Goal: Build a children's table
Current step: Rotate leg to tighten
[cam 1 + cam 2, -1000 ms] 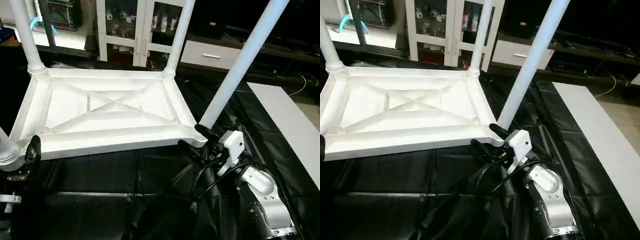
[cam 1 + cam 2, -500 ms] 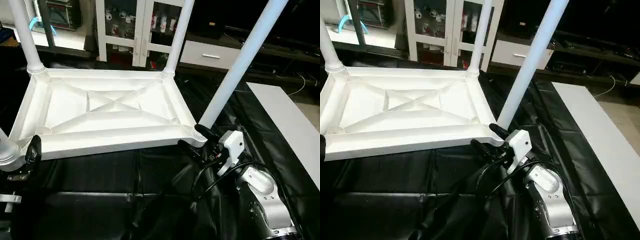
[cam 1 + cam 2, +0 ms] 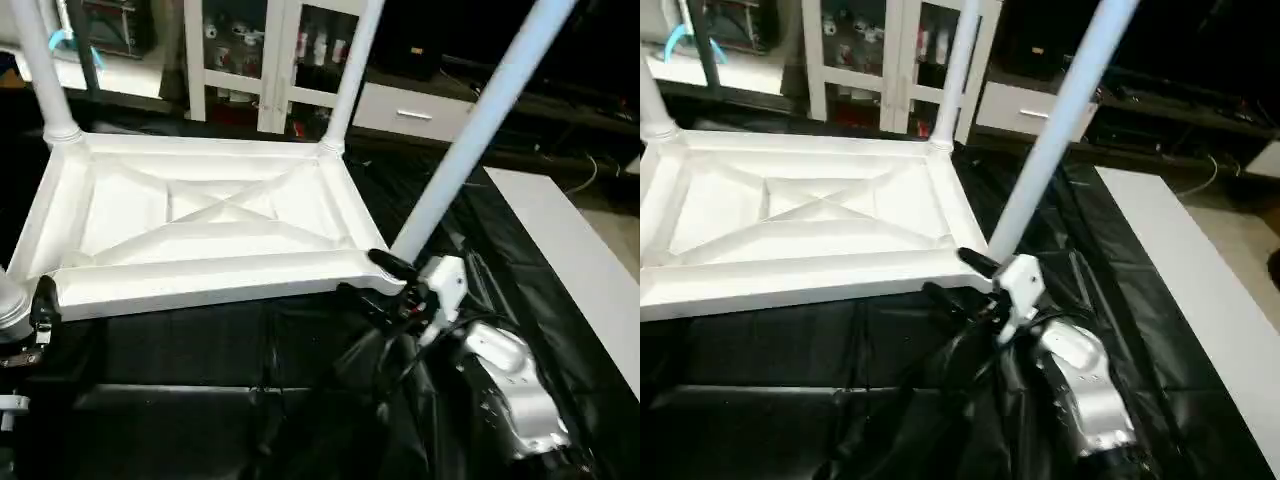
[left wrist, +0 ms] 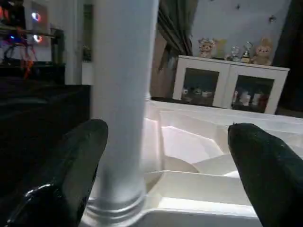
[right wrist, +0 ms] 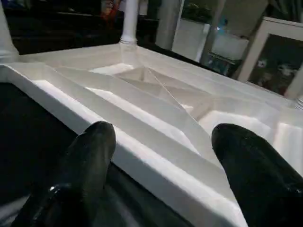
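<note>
The children's table top (image 3: 200, 215) lay upside down on black sheeting (image 3: 250, 400), ribs up, with all four legs (image 3: 470, 135) standing in its corner sockets; judging by that, only seating checks and turning it over remained. The left gripper (image 4: 161, 161) had its fingers wide apart around the near-left leg (image 4: 120, 109). The right gripper (image 5: 161, 156), fingers apart, straddled the near-right edge. A white flat board (image 3: 570, 250) lay to the right and a cabinet (image 3: 270, 60) stood beyond.
</note>
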